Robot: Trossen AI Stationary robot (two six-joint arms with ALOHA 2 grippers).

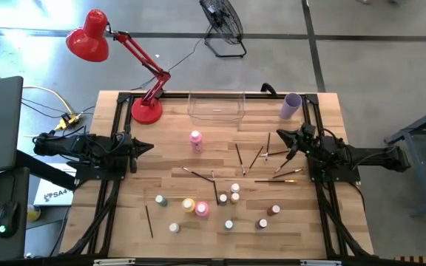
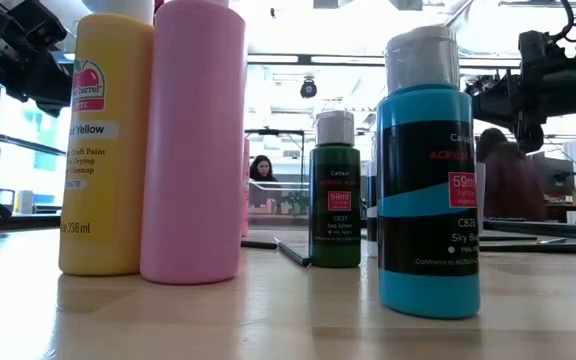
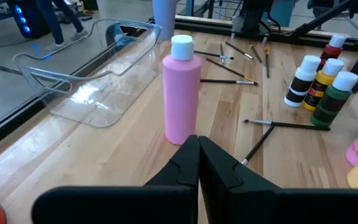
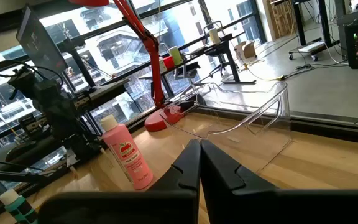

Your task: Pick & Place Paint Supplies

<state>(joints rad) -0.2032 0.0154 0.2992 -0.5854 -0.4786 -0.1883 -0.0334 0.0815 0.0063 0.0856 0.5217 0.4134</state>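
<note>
A tall pink paint bottle (image 1: 195,140) stands upright, white cap up, on the tabletop (image 1: 168,170) just in front of the clear plastic bin (image 1: 216,106), between the two arms. It is apart from the left gripper (image 1: 148,146), whose fingers are pressed together, empty, and pointing at it. The paintbrushes (image 1: 261,157) lie flat and scattered at mixed angles beside the right gripper (image 1: 281,137), which is also closed and holds nothing. Nearer the front edge, a yellow bottle (image 1: 188,205) and another pink bottle (image 1: 202,210) stand touching, with the tiny white-capped bottles (image 1: 232,193) upright around them. A lilac cup (image 1: 291,106) sits at the far right corner.
</note>
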